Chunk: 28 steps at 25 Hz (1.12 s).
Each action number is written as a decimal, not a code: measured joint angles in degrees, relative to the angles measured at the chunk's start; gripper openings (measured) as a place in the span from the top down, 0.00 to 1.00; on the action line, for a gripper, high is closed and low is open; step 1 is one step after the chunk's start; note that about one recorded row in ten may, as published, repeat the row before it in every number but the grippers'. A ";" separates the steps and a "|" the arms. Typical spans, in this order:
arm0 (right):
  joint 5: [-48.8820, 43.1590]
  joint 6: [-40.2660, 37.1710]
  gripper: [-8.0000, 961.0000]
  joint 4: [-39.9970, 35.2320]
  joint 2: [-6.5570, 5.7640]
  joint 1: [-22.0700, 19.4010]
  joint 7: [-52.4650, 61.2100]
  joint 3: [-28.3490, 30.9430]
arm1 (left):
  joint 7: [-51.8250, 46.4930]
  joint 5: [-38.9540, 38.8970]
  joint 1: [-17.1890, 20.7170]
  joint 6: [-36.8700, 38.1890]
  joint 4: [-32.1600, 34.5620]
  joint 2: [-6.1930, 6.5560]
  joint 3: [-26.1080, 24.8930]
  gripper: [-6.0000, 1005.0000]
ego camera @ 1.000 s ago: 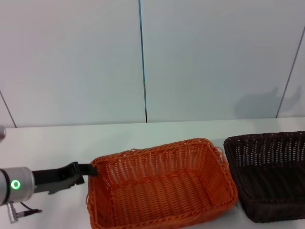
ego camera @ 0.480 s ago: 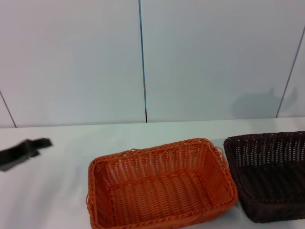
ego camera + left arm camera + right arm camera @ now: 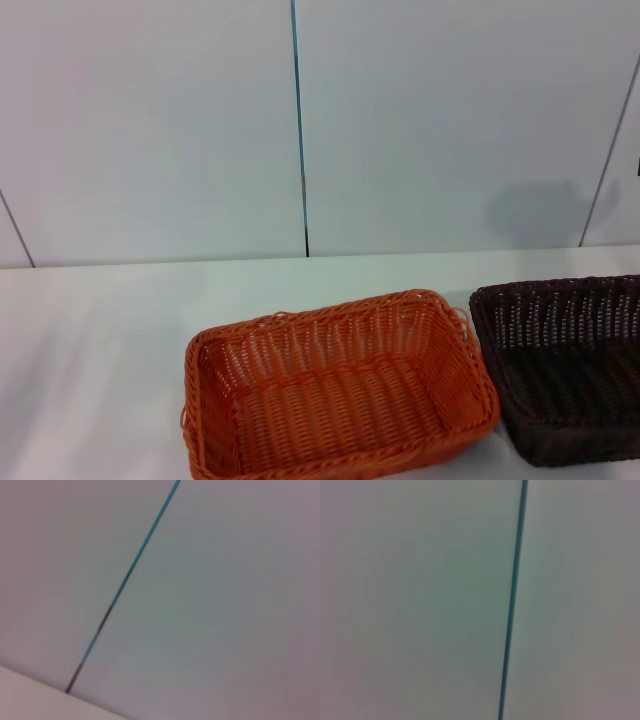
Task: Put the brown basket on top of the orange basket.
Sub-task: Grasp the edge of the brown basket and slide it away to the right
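Observation:
The orange basket [image 3: 335, 385] sits empty on the white table [image 3: 100, 340] at the front middle of the head view. The brown basket [image 3: 565, 365] sits empty on the table just to its right, partly cut off by the frame's right edge. A narrow gap separates the two baskets. Neither gripper shows in any view. Both wrist views show the pale wall and a dark seam, the left one also a strip of the white table.
A pale panelled wall [image 3: 160, 130] with a dark vertical seam [image 3: 298, 130] stands behind the table. Bare tabletop lies to the left of the orange basket and behind both baskets.
The left gripper, which was at the orange basket's left rim, lifted away to the left and has left the head view. The baskets have not moved.

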 joint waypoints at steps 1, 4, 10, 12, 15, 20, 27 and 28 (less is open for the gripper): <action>0.02 -0.94 0.18 0.58 0.02 0.05 0.10 -0.01 | 1.55 -0.01 0.00 -0.59 -0.01 0.14 -0.03 0.51; 0.08 -3.63 0.18 2.21 0.07 0.12 0.27 -0.09 | 5.74 -0.03 0.00 -2.37 -0.05 0.16 -0.04 0.51; 0.15 -10.18 0.18 6.29 0.15 0.15 1.37 -0.11 | 14.47 -0.19 0.11 -9.13 -0.92 -0.48 -0.09 0.50; 0.18 -12.82 0.18 7.99 0.15 0.12 1.79 0.03 | 16.41 -0.60 0.14 -11.05 -1.48 -0.50 -0.10 0.50; 0.36 -16.56 0.18 10.06 0.12 0.00 2.29 0.09 | 18.80 -2.38 0.16 -15.05 -3.02 -0.46 -0.12 0.50; 2.09 -21.87 0.19 12.55 -0.08 -0.13 2.43 0.85 | 20.31 -7.25 0.13 -17.05 -6.50 1.21 -0.58 0.50; 12.75 -27.67 0.19 15.61 -1.22 -1.34 -0.68 3.47 | 22.75 -10.62 -0.58 -16.57 -11.84 3.59 -2.48 0.50; 14.39 -28.80 0.19 15.89 -1.54 -1.41 -1.50 4.02 | 23.10 -10.80 -0.89 -16.43 -13.09 4.25 -2.67 0.50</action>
